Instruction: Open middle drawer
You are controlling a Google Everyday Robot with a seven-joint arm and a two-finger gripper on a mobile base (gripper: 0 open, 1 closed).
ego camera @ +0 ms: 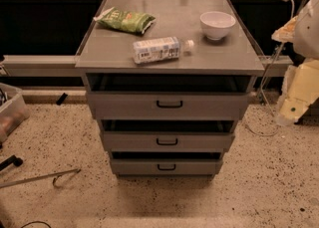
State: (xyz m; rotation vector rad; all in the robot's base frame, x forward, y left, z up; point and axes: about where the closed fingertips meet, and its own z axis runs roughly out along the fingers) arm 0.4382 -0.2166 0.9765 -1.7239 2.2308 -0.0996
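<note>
Gripper (288,116) location: right edge of the frame, at the lower end of the cream-coloured arm, level with the top drawer and well apart from the cabinet; it is open, and nothing is visibly held in it. The bench (227,55), a grey metal surface on top of the drawer cabinet, occupies the upper centre of the frame. It carries three items: a green snack bag (124,20) lying flat at the upper left, a white bowl (217,24) upright at the upper right, and a clear bottle (159,49) lying on its side near the front edge, cap pointing right. Below the bench, three grey drawer fronts are stacked in the centre of the frame. The top drawer (124,106) shows the widest front, and the bottom drawer (134,167) the narrowest. The middle drawer (129,142) sits between them at the centre of the frame. Its black loop handle (167,142) is centred on the front, with a dark gap directly above the front. The gripper is not touching this handle. On the speckled floor, a thin metal rod (42,177) with a hooked end lies at the lower left, and a translucent plastic bin (11,108) stands at the left edge.
</note>
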